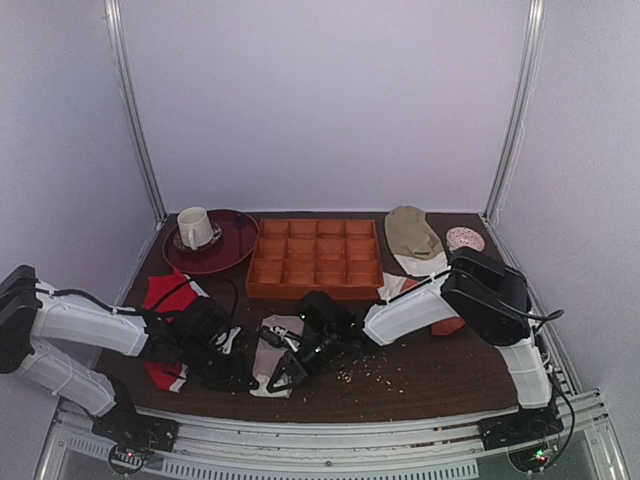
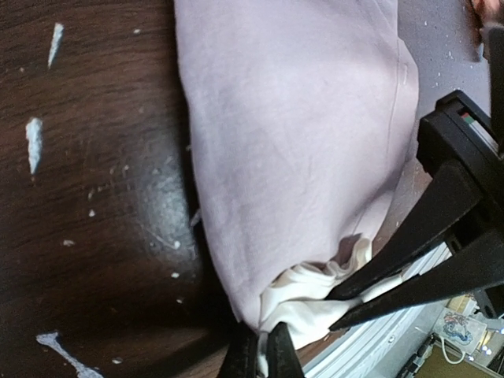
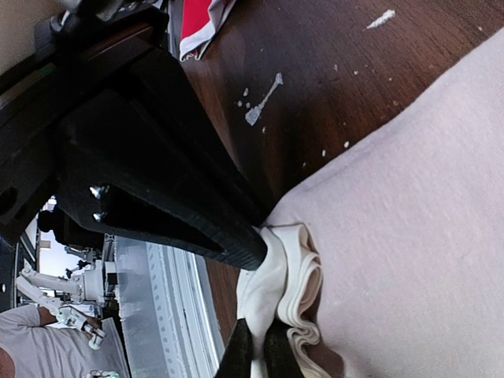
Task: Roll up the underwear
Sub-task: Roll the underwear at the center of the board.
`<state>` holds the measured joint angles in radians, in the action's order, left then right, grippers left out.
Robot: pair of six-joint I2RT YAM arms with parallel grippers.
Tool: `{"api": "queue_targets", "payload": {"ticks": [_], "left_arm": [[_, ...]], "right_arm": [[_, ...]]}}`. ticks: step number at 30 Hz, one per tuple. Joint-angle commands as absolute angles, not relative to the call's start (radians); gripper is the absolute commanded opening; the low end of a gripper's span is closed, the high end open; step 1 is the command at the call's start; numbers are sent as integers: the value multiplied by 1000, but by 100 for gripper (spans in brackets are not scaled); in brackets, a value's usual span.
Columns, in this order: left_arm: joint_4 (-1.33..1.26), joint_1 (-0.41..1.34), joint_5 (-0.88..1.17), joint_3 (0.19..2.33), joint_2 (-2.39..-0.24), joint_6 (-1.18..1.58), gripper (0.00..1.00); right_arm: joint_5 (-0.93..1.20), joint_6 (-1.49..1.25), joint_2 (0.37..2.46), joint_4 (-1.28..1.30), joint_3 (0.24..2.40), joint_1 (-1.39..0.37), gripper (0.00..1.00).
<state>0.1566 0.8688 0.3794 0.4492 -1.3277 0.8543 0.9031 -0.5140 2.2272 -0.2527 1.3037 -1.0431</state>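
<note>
Both end effectors (image 2: 264,350) (image 3: 256,346) low, tight on underwear (image 2: 299,134)

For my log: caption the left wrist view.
Left fingers and right fingers pinch the pinkish underwear's bunched white waistband.

The underwear (image 1: 272,350) lies on the table (image 1: 440,375) near its front edge, between the two arms. The left gripper (image 2: 261,350) and the right gripper (image 3: 256,346) meet side by side at the underwear's near edge (the left one on the left). Behind the underwear stands a compartment tray (image 1: 310,290). Left of the tray sits a plate (image 1: 225,262) with a cup (image 1: 195,228) on it. Right of the tray lies a folded garment (image 1: 412,235), with a small bowl (image 1: 465,239) just beside it. Another garment (image 1: 160,292) lies at the left, partly under the left arm.
</note>
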Motion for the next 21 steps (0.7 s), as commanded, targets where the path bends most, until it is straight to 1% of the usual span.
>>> {"api": "queue_targets", "payload": {"ticks": [1, 5, 10, 16, 19, 21], "left_arm": [[204, 873, 355, 451, -1361, 863, 0], [219, 873, 356, 467, -1363, 859, 0], [211, 873, 368, 474, -1379, 855, 0], [199, 873, 371, 480, -1394, 860, 0], [194, 873, 375, 482, -1399, 863, 0], [193, 873, 376, 482, -1401, 867, 0]], "right_arm": [[764, -413, 2160, -142, 1257, -1046, 0], [678, -338, 2081, -131, 1229, -1051, 9], [554, -224, 1997, -61, 1227, -1073, 10], [373, -106, 1905, -106, 1157, -1138, 11], [269, 5, 1902, -100, 1144, -1206, 16], [201, 65, 1911, -111, 1135, -1243, 17]]}}
